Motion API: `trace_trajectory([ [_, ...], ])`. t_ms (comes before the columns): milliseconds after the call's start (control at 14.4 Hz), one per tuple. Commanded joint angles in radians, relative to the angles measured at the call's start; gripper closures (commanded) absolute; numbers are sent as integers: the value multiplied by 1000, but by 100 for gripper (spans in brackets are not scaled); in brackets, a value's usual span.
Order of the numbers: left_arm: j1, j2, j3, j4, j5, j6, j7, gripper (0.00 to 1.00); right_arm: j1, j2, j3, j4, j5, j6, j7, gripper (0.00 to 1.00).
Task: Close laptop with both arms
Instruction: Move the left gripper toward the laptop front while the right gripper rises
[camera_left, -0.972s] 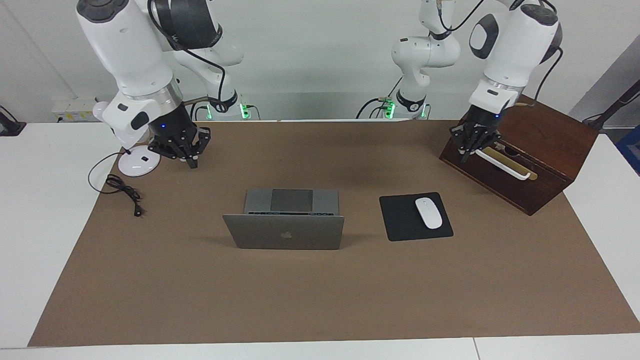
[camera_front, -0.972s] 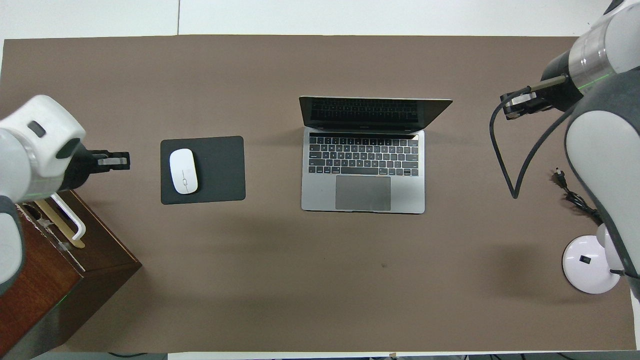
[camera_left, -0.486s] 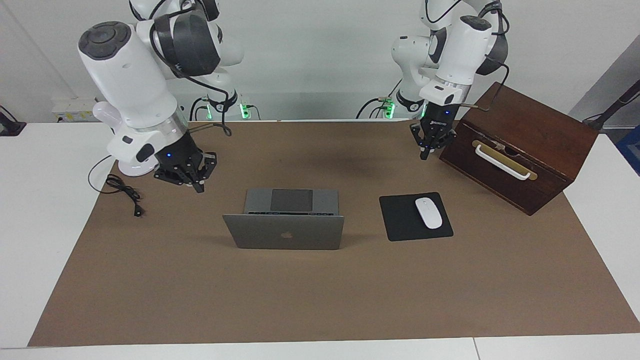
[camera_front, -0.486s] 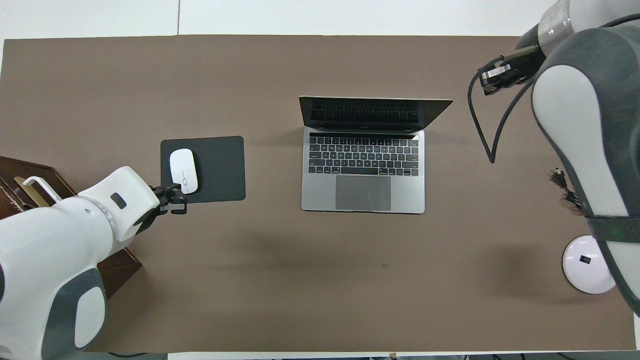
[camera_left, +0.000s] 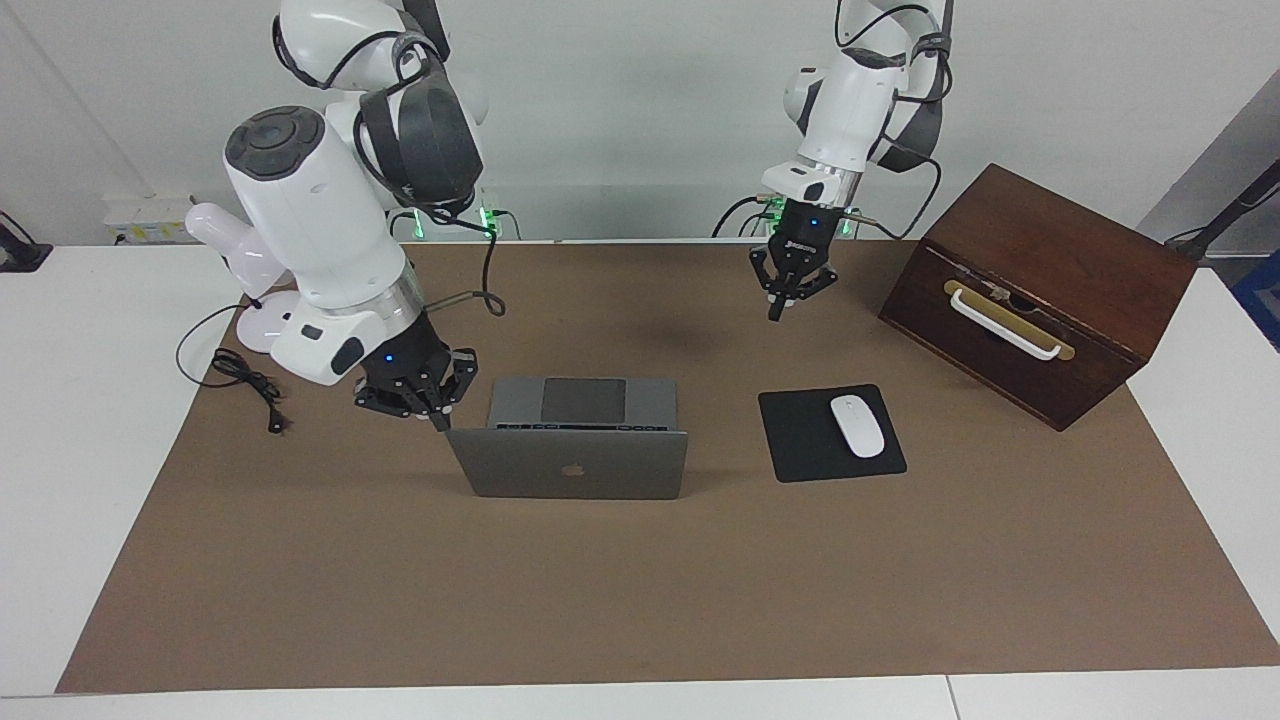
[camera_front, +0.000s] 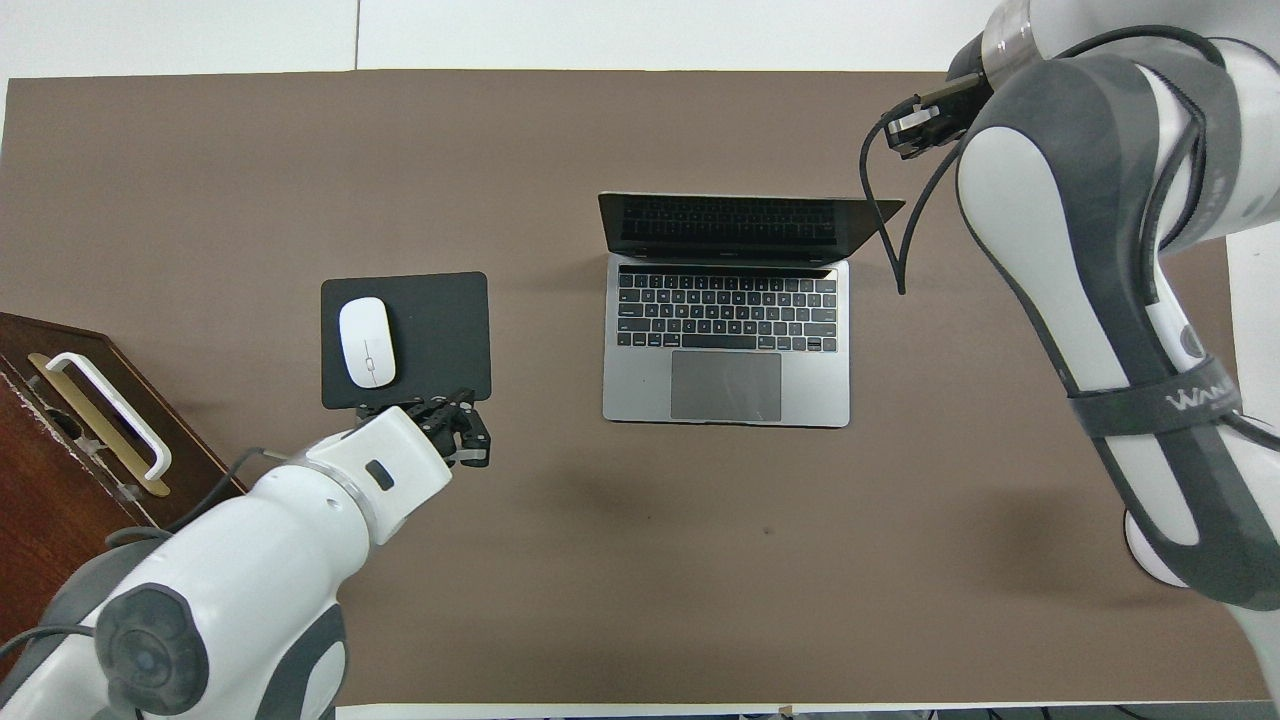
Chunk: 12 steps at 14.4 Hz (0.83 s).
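Two arms: glossy white rounded shells; dark grey caps and panels at joints; silver band above each wrist; black cables looping along links toward claws; small blue light just above each black claw; green lights at arm bases. Right gripper (camera_left: 437, 420): black, splayed linkage fingers. Left gripper (camera_left: 778, 312): same black build, white lettering on body; grey strap marked "WAN…" on right arm (camera_front: 1100, 300) link.

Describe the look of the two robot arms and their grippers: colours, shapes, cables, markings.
Both arms are glossy white, rounded segments with dark grey joint caps. The right arm ends in a silvery wrist ring with a small blue light and carries a looping black cable; the overhead view shows a dark strap with pale lettering. The left arm is cabled too. The right gripper and left gripper are small, black and linked.
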Motion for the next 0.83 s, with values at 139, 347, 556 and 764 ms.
trace_trajectory([
  [139, -116, 143, 16, -20, -18, 239, -95, 100, 9, 42, 16, 5, -5, 114, 0, 100],
  [347, -145, 232, 16, -17, -18, 358, -98, 100, 15, 48, 18, -27, 1, 191, 34, 100],
  [556, -170, 311, 16, -11, -18, 471, -98, 100, 36, 47, 22, -101, 8, 271, 88, 100],
  [764, -176, 346, 18, 14, -15, 478, -80, 100, 32, 47, 22, -145, 76, 286, 92, 100],
])
